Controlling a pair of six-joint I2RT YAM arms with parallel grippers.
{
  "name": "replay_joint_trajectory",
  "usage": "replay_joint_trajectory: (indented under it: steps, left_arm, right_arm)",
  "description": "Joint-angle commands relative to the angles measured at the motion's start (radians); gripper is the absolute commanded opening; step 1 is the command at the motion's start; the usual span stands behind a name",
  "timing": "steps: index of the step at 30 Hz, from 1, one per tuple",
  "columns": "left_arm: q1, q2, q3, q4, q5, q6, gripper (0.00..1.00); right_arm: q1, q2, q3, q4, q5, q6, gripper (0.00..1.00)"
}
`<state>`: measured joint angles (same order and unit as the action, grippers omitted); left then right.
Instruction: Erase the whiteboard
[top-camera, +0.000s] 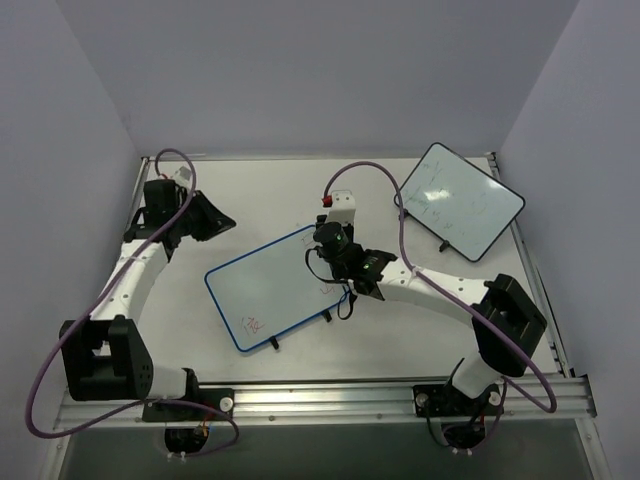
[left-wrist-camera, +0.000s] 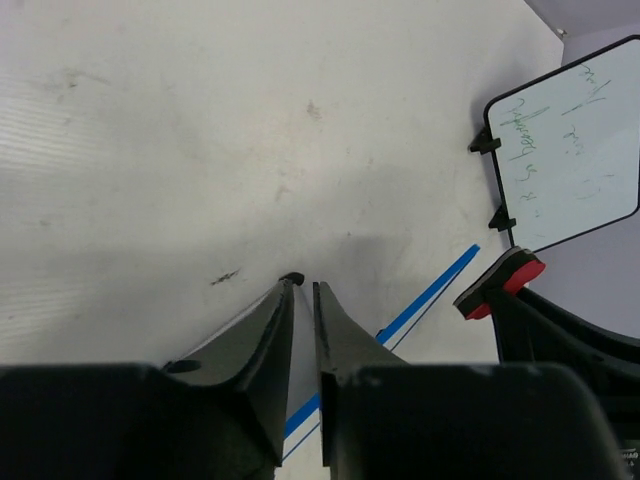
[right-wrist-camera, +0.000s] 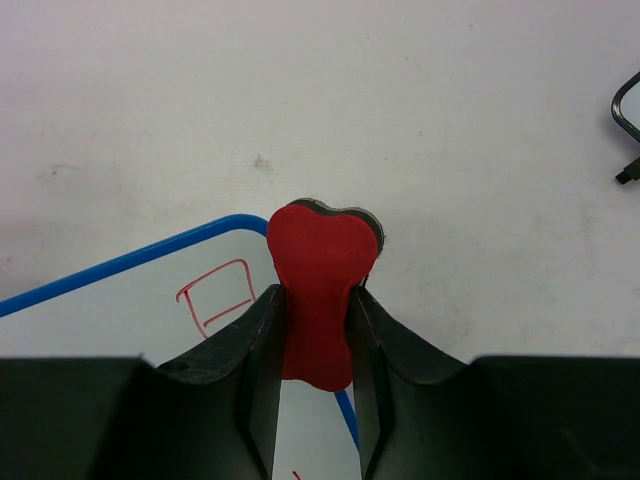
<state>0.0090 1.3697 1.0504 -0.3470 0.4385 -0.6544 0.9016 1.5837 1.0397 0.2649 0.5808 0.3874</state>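
The blue-rimmed whiteboard (top-camera: 270, 285) lies slanted at the table's centre, with red scribbles (top-camera: 252, 323) near its near corner. In the right wrist view its far right corner (right-wrist-camera: 120, 300) shows a red box-shaped mark (right-wrist-camera: 215, 295). My right gripper (top-camera: 330, 230) (right-wrist-camera: 315, 292) is shut on a red bone-shaped eraser (right-wrist-camera: 322, 250) with a dark underside, which sits over that corner. The eraser (left-wrist-camera: 500, 285) also shows in the left wrist view, past the board's blue rim (left-wrist-camera: 430, 290). My left gripper (top-camera: 225, 222) (left-wrist-camera: 303, 285) is shut and empty, just beyond the board's far left edge.
A black-rimmed whiteboard (top-camera: 462, 200) with faint dark marks lies at the back right; it also shows in the left wrist view (left-wrist-camera: 570, 150) and at the right wrist view's edge (right-wrist-camera: 628, 105). Walls enclose the table on three sides.
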Motion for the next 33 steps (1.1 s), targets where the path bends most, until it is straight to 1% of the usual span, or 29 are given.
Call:
replay_joint_trajectory:
  steps: [1, 2, 6, 11, 20, 29, 33]
  left_arm:
    - [-0.107, 0.078, 0.114, 0.022, -0.112, -0.017, 0.17]
    - [-0.121, 0.118, 0.129, 0.023, -0.122, -0.022, 0.12]
    - [-0.171, 0.19, 0.177, 0.025, -0.161, -0.025, 0.04]
    - [-0.221, 0.23, 0.194, 0.031, -0.179, -0.014, 0.04]
    - [-0.279, 0.29, 0.232, 0.042, -0.159, -0.014, 0.02]
    - [-0.311, 0.335, 0.261, 0.063, -0.141, -0.033, 0.02]
    - [-0.319, 0.342, 0.263, 0.075, -0.132, -0.033, 0.02]
  right_arm:
    - [-0.01, -0.016, 0.049, 0.023, -0.013, -0.033, 0.0]
    - [-0.012, -0.01, 0.055, 0.028, -0.015, -0.038, 0.0]
    - [-0.017, 0.004, 0.069, 0.039, -0.015, -0.051, 0.0]
    - [-0.016, 0.009, 0.062, 0.059, -0.056, -0.065, 0.0]
    - [-0.017, -0.04, -0.027, 0.112, -0.182, -0.082, 0.0]
    - [-0.018, -0.073, -0.078, 0.122, -0.265, -0.13, 0.0]
    - [-0.02, -0.074, -0.072, 0.109, -0.274, -0.14, 0.0]
